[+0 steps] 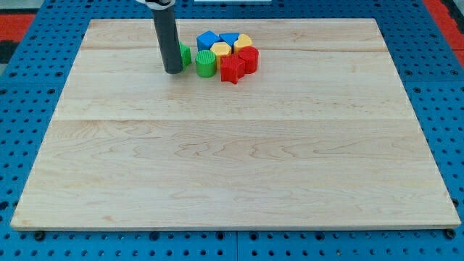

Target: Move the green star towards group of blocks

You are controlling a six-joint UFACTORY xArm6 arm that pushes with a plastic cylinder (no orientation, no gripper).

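My tip (173, 70) rests on the board near the view's top, left of centre. The green star (185, 55) is mostly hidden behind the rod, only its right edge showing, and it appears to touch the rod. Just right of it stands a green cylinder (206, 64). The group continues to the right: a blue block (208, 40), a blue triangular block (229, 38), a yellow block (221, 50), a yellow rounded block (243, 42), a red star (232, 69) and a red cylinder-like block (249, 59). A small gap separates the star from the green cylinder.
The wooden board (232, 159) lies on a blue perforated table (22, 145). The rod's dark shaft (166, 36) rises out of the view's top edge.
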